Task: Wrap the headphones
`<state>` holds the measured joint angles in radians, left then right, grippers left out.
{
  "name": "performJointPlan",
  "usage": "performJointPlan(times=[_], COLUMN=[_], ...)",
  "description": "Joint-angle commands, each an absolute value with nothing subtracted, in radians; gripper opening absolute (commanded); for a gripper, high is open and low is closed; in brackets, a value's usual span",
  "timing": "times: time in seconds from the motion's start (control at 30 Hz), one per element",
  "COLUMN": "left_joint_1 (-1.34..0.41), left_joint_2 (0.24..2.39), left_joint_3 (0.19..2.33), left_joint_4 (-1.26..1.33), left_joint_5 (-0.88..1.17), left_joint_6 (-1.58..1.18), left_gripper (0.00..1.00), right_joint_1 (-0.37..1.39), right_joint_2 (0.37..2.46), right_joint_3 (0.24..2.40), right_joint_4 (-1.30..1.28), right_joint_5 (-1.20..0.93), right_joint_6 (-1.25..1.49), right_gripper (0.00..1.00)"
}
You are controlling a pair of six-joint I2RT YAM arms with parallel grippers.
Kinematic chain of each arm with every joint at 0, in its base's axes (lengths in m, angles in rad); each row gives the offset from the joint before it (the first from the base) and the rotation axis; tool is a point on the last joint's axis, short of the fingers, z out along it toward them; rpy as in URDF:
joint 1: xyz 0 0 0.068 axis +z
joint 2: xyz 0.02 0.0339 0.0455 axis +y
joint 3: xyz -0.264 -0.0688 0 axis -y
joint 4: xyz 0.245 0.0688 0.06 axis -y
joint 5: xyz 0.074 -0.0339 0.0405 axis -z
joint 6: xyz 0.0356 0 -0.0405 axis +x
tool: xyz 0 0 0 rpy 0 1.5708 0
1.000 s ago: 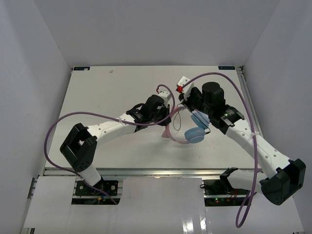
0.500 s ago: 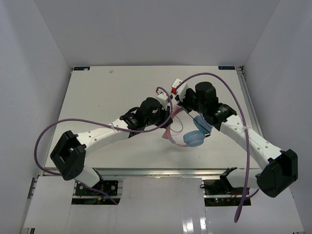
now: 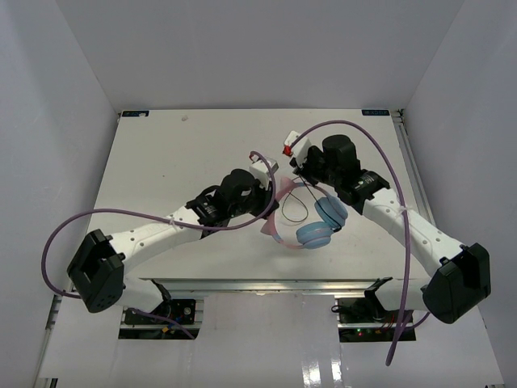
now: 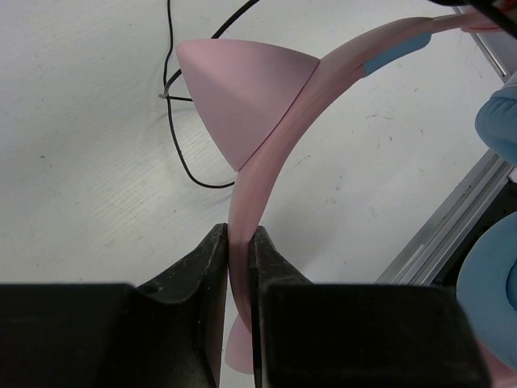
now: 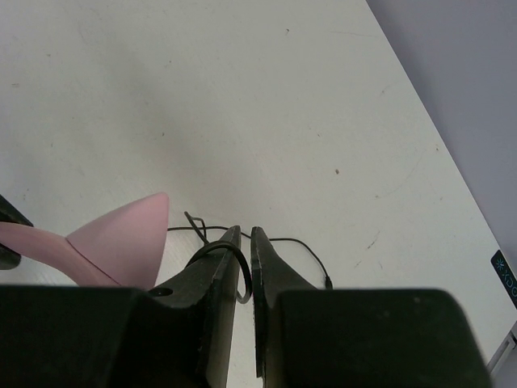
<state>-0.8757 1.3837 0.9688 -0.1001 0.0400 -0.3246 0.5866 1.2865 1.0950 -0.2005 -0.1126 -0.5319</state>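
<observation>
**Pink and blue headphones [image 3: 317, 234] gripped at mid-counter**

White counter [image 3: 161, 153], matte, walled in pale panels on three sides. Reaching inward over it from the near edge, left arm [image 3: 161, 230] and right arm [image 3: 412, 230], white-shelled with black joints, wrists close together just right of centre. Looped above both, thick purple cables [image 3: 355, 125].

Between the wrists and slightly nearer the bases, the headphones, toward the near-right part of the counter. Two round light-blue ear cups [image 3: 329, 212] side by side, just beside the right arm's forearm. Lifted clear of the surface.

Curving left from the cups, the pink headband [image 4: 275, 145], tilted on edge, with a broad cat-ear point [image 4: 242, 89] jutting from its outer face. Behind it in the left wrist view, the metal rail [image 4: 452, 234] at the counter's edge.

Left hand [image 4: 240, 242]: closed tight on the headband, both black fingers pressed flat against the thin pink strip just below the cat-ear point.

Right hand [image 5: 245, 236]: fingers almost together, only a slim gap showing. Hooked over the left finger and dipping into that gap, the thin black cord [image 5: 295, 242]. Pinched or merely draped: cannot tell. Beyond the fingertips, more cord lying in loose curves on the white surface.
</observation>
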Motion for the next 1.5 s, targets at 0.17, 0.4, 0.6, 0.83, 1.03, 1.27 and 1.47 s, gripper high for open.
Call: performJointPlan(times=[0.17, 0.4, 0.6, 0.83, 1.03, 1.27, 1.47], left_joint_1=[-0.910, -0.910, -0.910, -0.910, -0.910, -0.910, -0.910], left_joint_2=[1.228, 1.192, 1.154, 1.138, 1.114, 1.070, 1.071], left_joint_3=[0.943, 0.931, 0.918, 0.972, 0.990, 1.003, 1.065], left_joint_4=[-0.020, -0.018, -0.043, -0.154, -0.258, -0.350, -0.428], left_joint_5=[0.114, 0.109, 0.082, 0.062, 0.033, -0.014, -0.029], left_joint_6=[-0.325, -0.334, -0.336, -0.341, -0.345, -0.347, -0.352], left_gripper=[0.00, 0.00, 0.00, 0.00, 0.00, 0.00, 0.00], right_joint_1=[0.544, 0.456, 0.366, 0.340, 0.314, 0.157, 0.156], right_joint_2=[1.313, 1.329, 1.320, 1.320, 1.314, 1.287, 1.312], right_joint_3=[1.135, 1.164, 1.180, 1.169, 1.185, 1.139, 1.039], right_joint_4=[-0.149, -0.169, -0.189, -0.199, -0.190, -0.242, -0.420], right_joint_5=[-0.194, -0.324, -0.598, -0.820, -0.700, -0.984, -1.281], right_joint_6=[-0.541, -0.478, -0.448, -0.428, -0.386, -0.495, -0.796], right_gripper=[0.19, 0.21, 0.27, 0.29, 0.62, 0.93, 0.99])
